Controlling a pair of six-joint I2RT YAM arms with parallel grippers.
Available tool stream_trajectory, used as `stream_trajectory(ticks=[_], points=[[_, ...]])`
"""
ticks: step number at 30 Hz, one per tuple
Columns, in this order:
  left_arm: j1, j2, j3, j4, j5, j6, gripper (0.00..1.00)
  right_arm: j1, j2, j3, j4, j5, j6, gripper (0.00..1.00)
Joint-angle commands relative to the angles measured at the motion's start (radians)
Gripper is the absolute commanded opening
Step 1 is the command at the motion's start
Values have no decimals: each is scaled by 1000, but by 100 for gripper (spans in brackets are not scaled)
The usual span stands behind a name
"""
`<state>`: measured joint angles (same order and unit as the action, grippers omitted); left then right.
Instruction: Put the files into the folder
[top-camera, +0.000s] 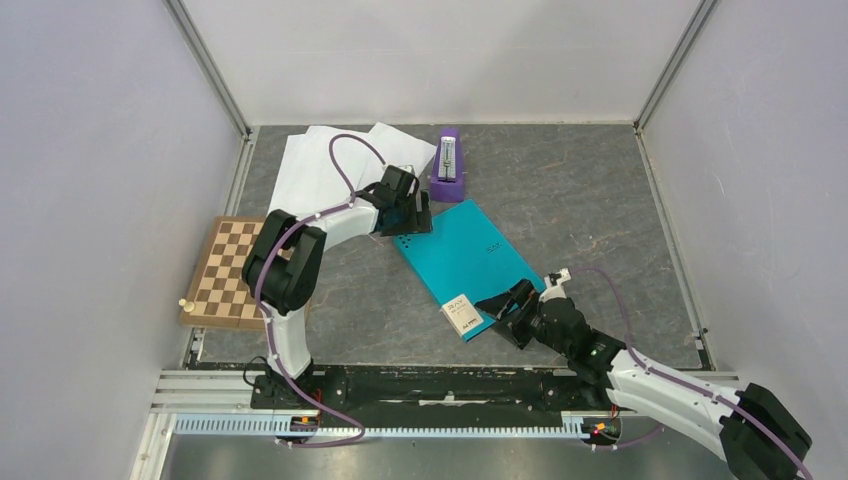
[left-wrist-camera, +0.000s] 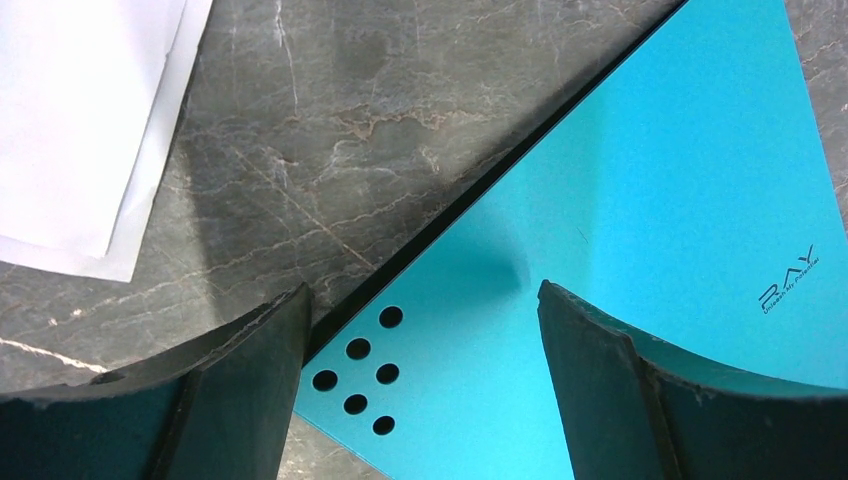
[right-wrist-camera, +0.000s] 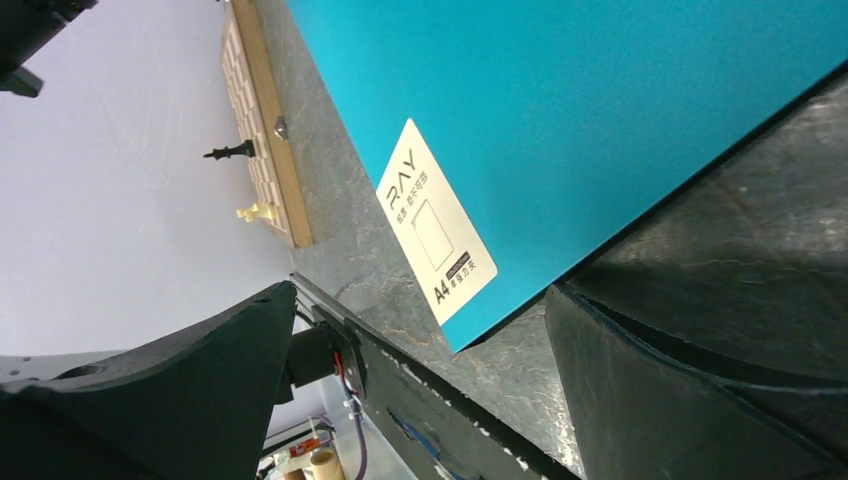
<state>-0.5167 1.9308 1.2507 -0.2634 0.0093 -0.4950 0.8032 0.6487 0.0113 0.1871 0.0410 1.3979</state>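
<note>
Several files (top-camera: 310, 165) partly behind left gripper (top-camera: 411, 217), folder (top-camera: 465, 250) closed; inside unseen

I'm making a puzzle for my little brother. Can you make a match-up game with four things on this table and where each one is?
Things:
1. teal folder
2. white paper sheets
3. chessboard
4. purple metronome

Places:
A. at the left edge of the table
B. in the middle, lying closed
C. in the far left corner
D. just beyond the folder's far corner

Pairs: 1-B, 2-C, 3-A, 4-D
</note>
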Motion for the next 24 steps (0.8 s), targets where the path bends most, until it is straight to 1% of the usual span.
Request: stream_trajectory(ticks=[1, 5, 8, 12, 14, 15, 18, 20, 24], points=[[-23, -4, -40, -137, 28, -78, 89, 4, 52, -210, 67, 30, -10, 98], [-22, -4, -37, -142, 24, -78, 89, 4, 99, -204, 109, 11, -11, 98], [-23, -6, -39, -140, 27, -78, 89, 4, 105, -216, 143, 5, -1, 98], [-23, -10, -42, -137, 38, -76, 89, 4, 58, -241, 178, 27, 19, 99], [-24, -14, -43, -137, 53, -74, 89, 4, 24, -257, 219, 48, 24, 98], [-23, -18, -42, -137, 60, -73, 89, 4, 8, -264, 248, 60, 22, 94], [-24, -29, -44, -136, 87, -72, 89, 5, -30, -256, 275, 101, -19, 88], [-23, -37, -48, -137, 110, -74, 89, 4, -39, -243, 282, 130, -50, 85], [-23, -58, -58, -131, 156, -84, 88, 4, -21, -214, 311, 165, -114, 74]])
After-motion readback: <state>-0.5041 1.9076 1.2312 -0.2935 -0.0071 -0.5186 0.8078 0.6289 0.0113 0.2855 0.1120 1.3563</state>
